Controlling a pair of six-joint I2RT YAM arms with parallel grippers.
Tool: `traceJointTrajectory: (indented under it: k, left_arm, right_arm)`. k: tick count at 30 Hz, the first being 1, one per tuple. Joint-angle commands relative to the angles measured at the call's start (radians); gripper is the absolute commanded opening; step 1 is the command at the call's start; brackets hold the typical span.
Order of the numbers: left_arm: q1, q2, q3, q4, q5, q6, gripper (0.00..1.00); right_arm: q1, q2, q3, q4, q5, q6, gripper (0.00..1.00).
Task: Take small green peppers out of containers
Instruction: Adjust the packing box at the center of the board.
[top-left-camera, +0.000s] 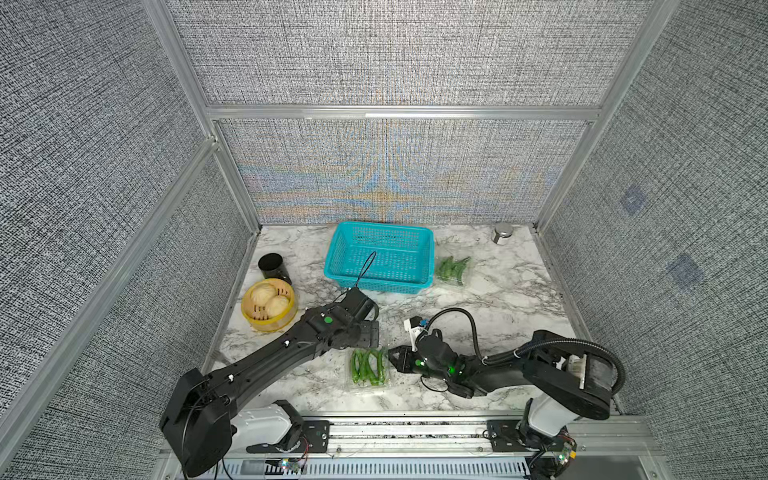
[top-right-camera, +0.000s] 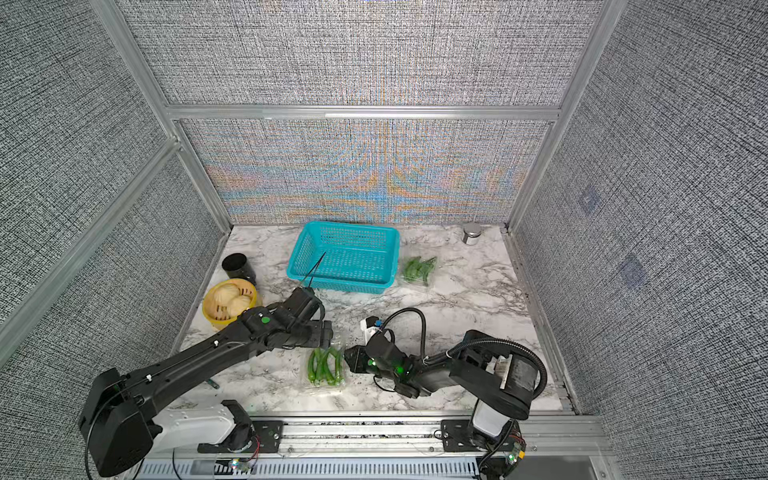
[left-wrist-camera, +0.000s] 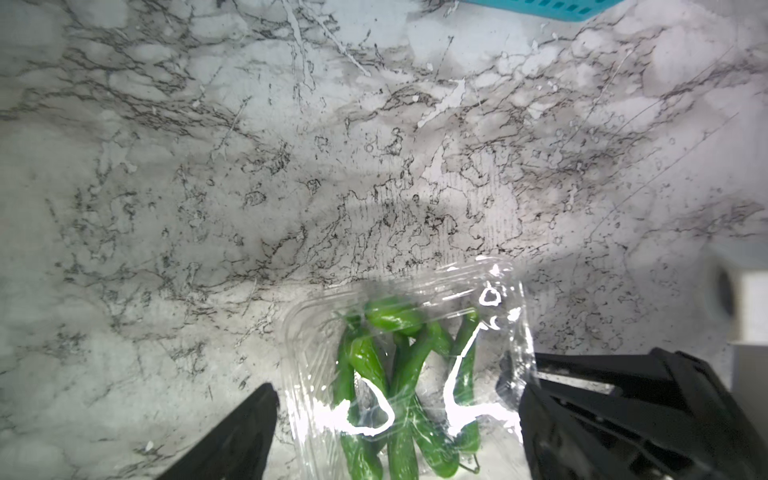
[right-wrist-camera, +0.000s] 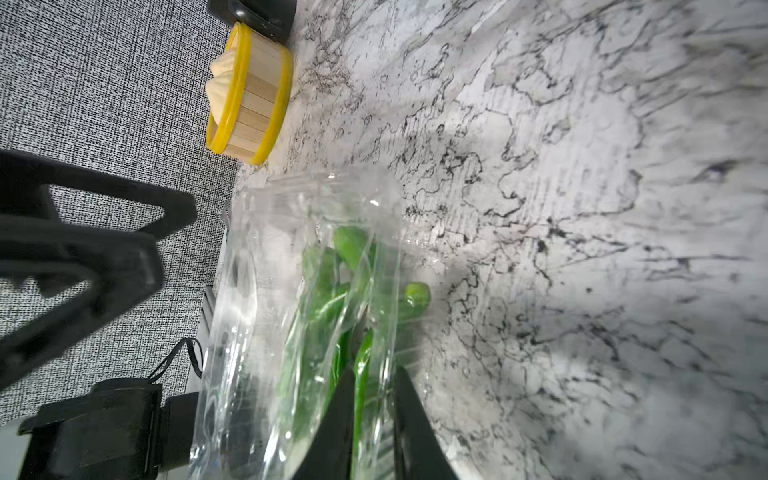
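Observation:
Two clear containers hold small green peppers. The near container (top-left-camera: 370, 387) lies at the table's front middle with several peppers (top-left-camera: 368, 368) inside. My left gripper (left-wrist-camera: 397, 388) is open, its fingers standing either side of this box's far end. My right gripper (right-wrist-camera: 372, 382) is at the box's right side, its fingers (right-wrist-camera: 340, 415) pinched on the clear plastic wall with a pepper (right-wrist-camera: 360, 374) showing in the narrow gap. In a top view the left gripper (top-left-camera: 372, 332) hangs just behind the box and the right gripper (top-left-camera: 390, 358) touches its edge. The far container (top-left-camera: 451, 270) sits beside the basket.
A teal perforated basket (top-left-camera: 376, 287) stands at the back middle. A yellow steamer (top-left-camera: 249, 316) with buns and a black cup (top-left-camera: 272, 266) are at the left wall. A small metal tin (top-left-camera: 501, 232) stands in the back right corner.

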Motion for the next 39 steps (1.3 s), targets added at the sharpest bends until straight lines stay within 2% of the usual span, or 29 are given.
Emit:
traceJointTrajectory:
  k: [1,3,7,14,19,28,34,39]
  left_arm:
    - [-0.012,0.019,0.059,-0.134,0.001,-0.108,0.91]
    - [-0.016,0.035,0.091,-0.18,0.005,-0.155,0.9]
    - [-0.021,0.046,0.129,-0.211,0.036,-0.213,0.89]
    - [-0.031,0.105,0.226,-0.294,0.043,-0.241,0.89]
    - [-0.031,0.098,0.231,-0.25,0.052,-0.304,0.89]
    - [-0.03,0.123,0.154,-0.081,0.129,-0.386,0.89]
    - [-0.031,0.171,0.181,-0.1,0.177,-0.415,0.9]
    - [-0.03,0.167,0.202,-0.168,0.184,-0.433,0.9]
  right_arm:
    - [0.005,0.004,0.01,-0.007,-0.01,-0.03,0.08]
    - [0.01,0.0,0.012,-0.001,-0.005,-0.045,0.04]
    - [0.017,-0.037,0.019,-0.029,0.01,-0.073,0.03]
    - [0.041,-0.186,0.102,-0.316,0.079,-0.236,0.03]
    - [0.061,-0.238,0.166,-0.5,0.153,-0.341,0.03]
    - [0.114,-0.258,0.211,-0.584,0.274,-0.447,0.02]
    - [0.167,-0.236,0.261,-0.64,0.399,-0.532,0.01]
    - [0.183,-0.227,0.244,-0.611,0.47,-0.543,0.0]
